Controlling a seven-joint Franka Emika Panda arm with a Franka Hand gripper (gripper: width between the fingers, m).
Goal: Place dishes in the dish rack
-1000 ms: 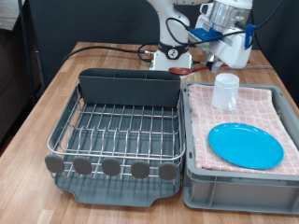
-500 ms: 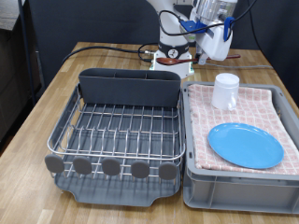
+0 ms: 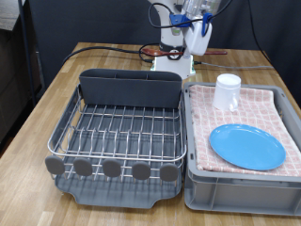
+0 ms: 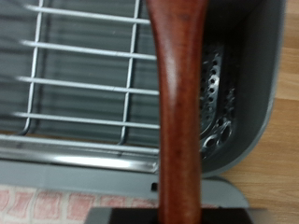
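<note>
In the exterior view, the gripper is hanging at the top centre of the frame, above the far end of the dish rack. Something reddish-brown is showing just beside its fingers there, but it is too small to make out clearly. The rack is sitting in the left half of the frame: a silver wire grid in a dark grey tray, with a tall grey utensil compartment running across its far side. Nothing is lying on the wires.

In the right half of the frame, a grey bin is carrying a pink checkered cloth. The round light-blue plate is lying flat on the cloth in the lower right, and the white cylindrical mug is standing upside down on the cloth above it, apart from the plate. All of this is resting on a wooden table.

In the wrist view, the dark brown wooden spoon is filling the centre of the frame as a smooth, reddish-brown handle running top to bottom, widening toward the upper edge. The jaws are clamping its handle at the bottom edge. Behind it, the rack's wire grid and the perforated floor of the utensil compartment are showing, blurred.
</note>
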